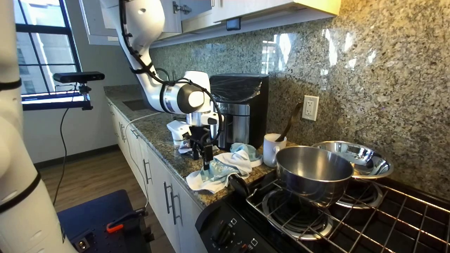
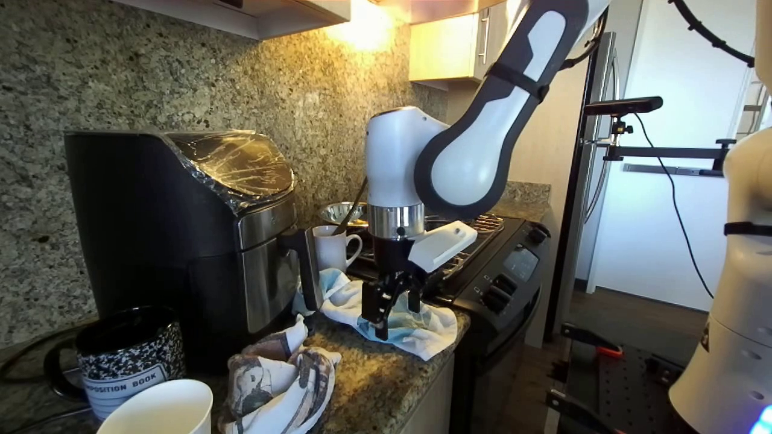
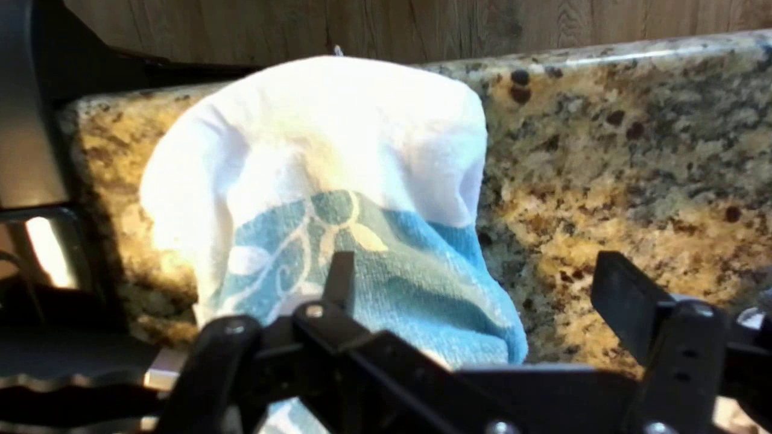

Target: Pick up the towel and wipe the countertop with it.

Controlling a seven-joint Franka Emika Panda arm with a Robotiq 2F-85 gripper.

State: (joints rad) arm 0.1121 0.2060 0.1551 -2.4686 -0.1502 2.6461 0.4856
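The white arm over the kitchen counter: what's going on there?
A robot arm is poised over a blue-and-white towel lying rumpled on the countertop beside the stove. It's meant to pick the towel up and wipe the countertop, but isn't holding it yet: the jaws stand open, in the wrist view one over the towel, the other past its edge. Whether they touch it, I can't tell.

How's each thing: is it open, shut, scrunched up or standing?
Black two-fingered gripper: open
Blue-and-white cloth towel: crumpled on the speckled stone countertop
Brown-patterned white cloth: crumpled
White ceramic mug: upright, dark utensil inside
Boxy black air fryer: drawer shut
Deep round steel bowl: mouth up
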